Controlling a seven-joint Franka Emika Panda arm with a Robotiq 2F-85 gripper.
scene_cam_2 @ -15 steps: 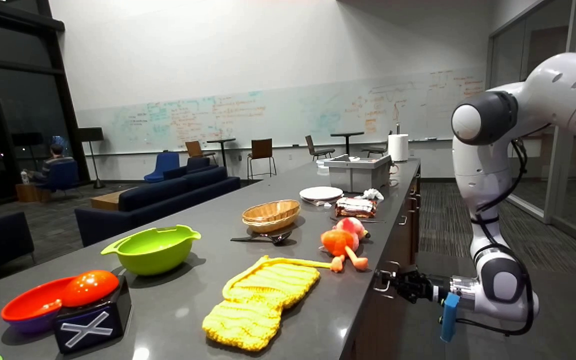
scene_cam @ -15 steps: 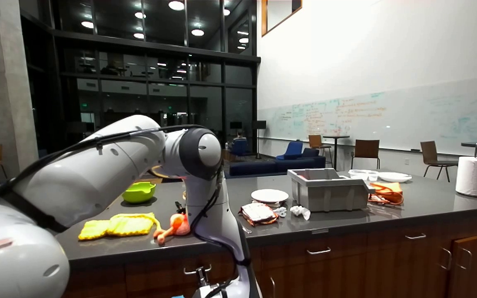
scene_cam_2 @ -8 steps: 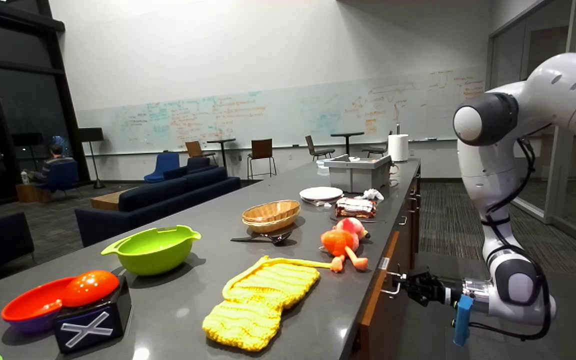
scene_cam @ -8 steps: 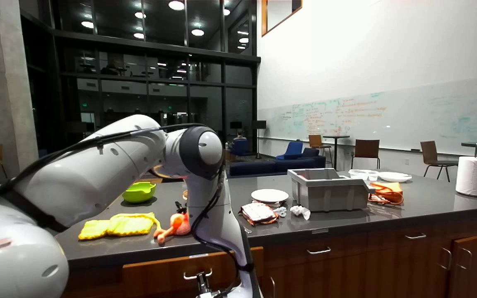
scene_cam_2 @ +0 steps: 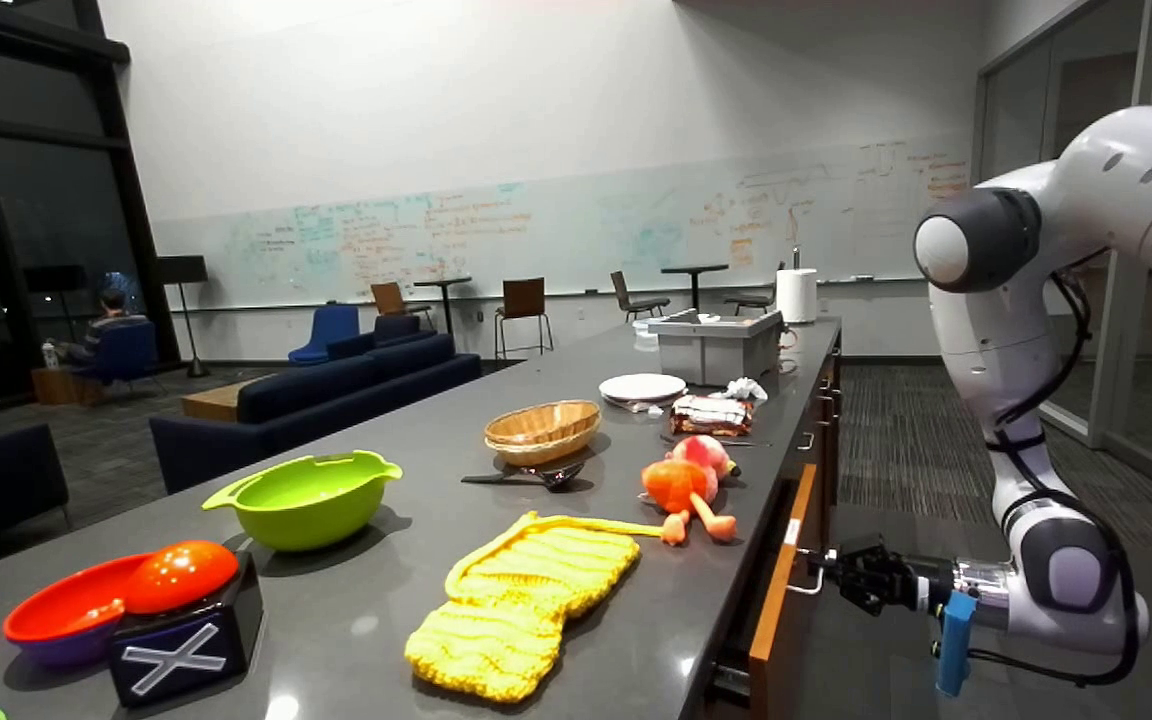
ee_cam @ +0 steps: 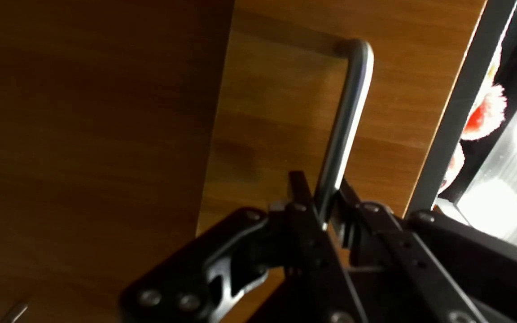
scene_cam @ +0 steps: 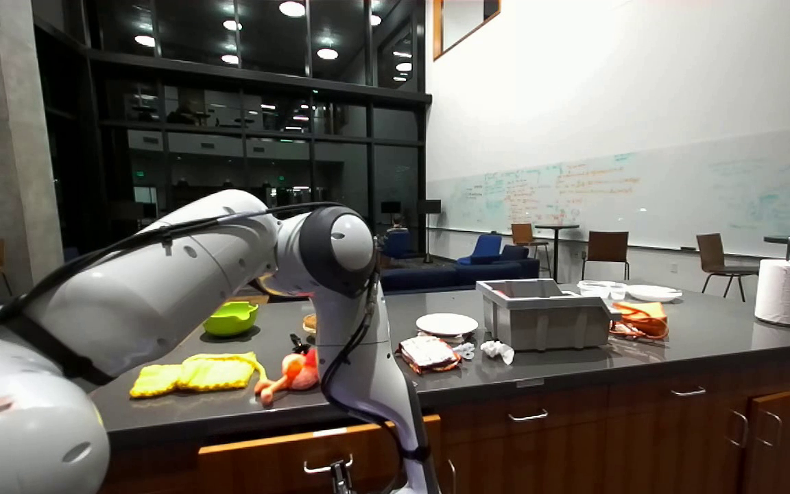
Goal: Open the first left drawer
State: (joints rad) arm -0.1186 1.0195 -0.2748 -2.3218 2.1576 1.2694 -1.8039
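Observation:
The first left drawer (scene_cam: pixel 251 468) is partly open in both exterior views; its brown wooden front (scene_cam_2: pixel 774 610) stands out from the cabinet below the counter. A dark gap and a metal rail (scene_cam_2: pixel 732 678) show behind the front. Its metal bar handle (ee_cam: pixel 350 112) crosses the wrist view and also shows in an exterior view (scene_cam: pixel 316 470). My gripper (ee_cam: pixel 322 190) has its two black fingers on either side of the bar, closed around it near one part of its length. The gripper (scene_cam_2: pixel 826 563) also shows at the handle in an exterior view. The drawer's inside is mostly hidden.
The grey counter (scene_cam_2: pixel 356 620) overhangs the drawer. On it are a yellow knitted piece (scene_cam_2: pixel 526 610), an orange plush toy (scene_cam_2: pixel 678 487), a green bowl (scene_cam_2: pixel 311 500), a basket (scene_cam_2: pixel 543 430) and a grey bin (scene_cam: pixel 546 319). Other closed drawers (scene_cam: pixel 525 401) lie alongside.
The drawer front has gone from flush with the cabinet to pulled out. My gripper and arm have moved away from the counter with the handle still between the fingers.

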